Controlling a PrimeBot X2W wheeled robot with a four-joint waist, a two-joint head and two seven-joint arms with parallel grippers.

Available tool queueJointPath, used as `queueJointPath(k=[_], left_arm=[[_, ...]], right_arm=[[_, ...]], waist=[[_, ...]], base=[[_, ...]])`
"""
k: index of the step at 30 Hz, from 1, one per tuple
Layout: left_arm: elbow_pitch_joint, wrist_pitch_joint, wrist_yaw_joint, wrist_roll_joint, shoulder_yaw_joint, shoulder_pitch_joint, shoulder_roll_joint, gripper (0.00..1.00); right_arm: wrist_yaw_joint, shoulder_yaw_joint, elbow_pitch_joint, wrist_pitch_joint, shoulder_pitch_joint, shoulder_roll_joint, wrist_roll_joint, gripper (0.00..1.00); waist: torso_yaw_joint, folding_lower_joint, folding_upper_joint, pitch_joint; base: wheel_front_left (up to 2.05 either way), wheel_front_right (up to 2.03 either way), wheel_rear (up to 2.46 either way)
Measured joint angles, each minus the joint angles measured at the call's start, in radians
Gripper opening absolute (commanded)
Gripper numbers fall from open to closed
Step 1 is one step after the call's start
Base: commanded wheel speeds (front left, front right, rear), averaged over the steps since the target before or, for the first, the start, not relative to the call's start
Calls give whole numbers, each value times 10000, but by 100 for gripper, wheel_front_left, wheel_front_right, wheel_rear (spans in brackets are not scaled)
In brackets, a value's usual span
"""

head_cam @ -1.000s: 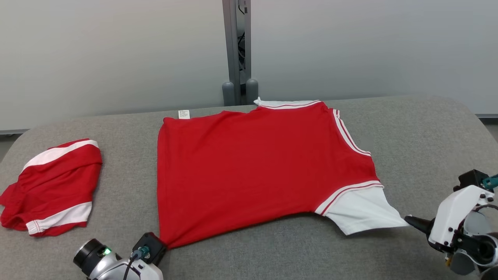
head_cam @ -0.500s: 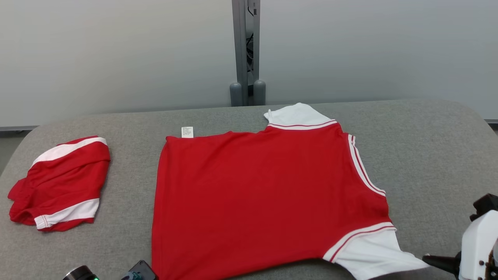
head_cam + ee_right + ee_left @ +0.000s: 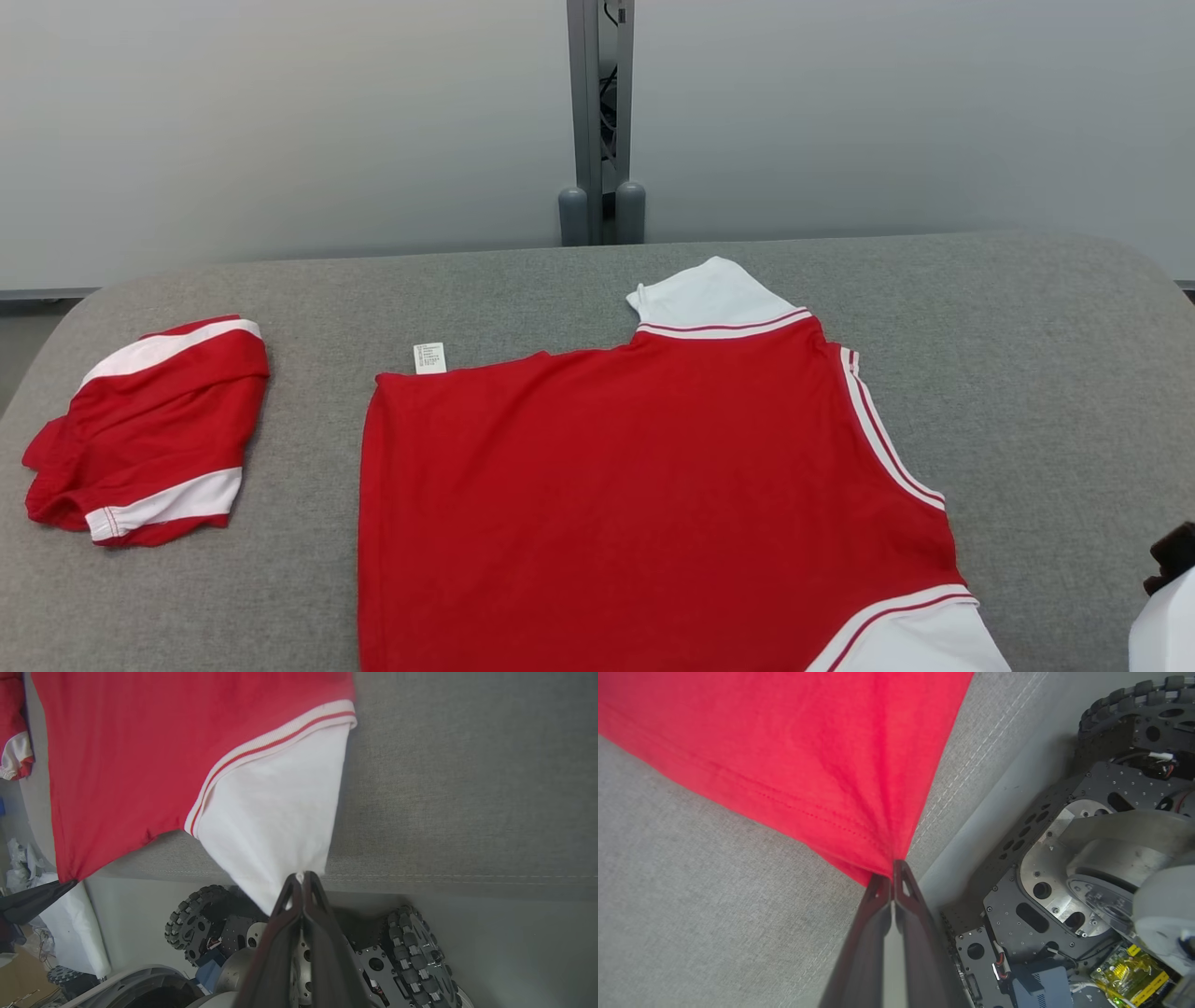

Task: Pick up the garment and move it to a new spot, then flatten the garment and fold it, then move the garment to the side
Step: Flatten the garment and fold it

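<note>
Lying spread on the grey fabric table [image 3: 1027, 373], the red white-sleeved shirt [image 3: 635, 504] is clamped at its hem by the left gripper [image 3: 893, 877], at a sleeve by the right gripper [image 3: 302, 882]; folding and moving aside remain

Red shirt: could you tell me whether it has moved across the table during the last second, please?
Yes. The red shirt has slid toward the robot: its label, earlier beyond the far edge of the folded garment, now lies nearer than that edge.
</note>
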Motion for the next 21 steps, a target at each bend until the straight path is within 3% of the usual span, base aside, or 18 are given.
queueJointPath(k=[7,21], left_arm=[[-232,-236,274,-270,391,-80,-82,0],[134,-1162,775,-1668,1634,-354,-671,0]], right_arm=[[0,-79,-272,-186,-290,226,94,0],[0,134,510,-2199,-1794,326,259,0]], waist=[[-45,0,0,60],[-27,0,0,251]], base=[[0,0,0],[0,0,0]])
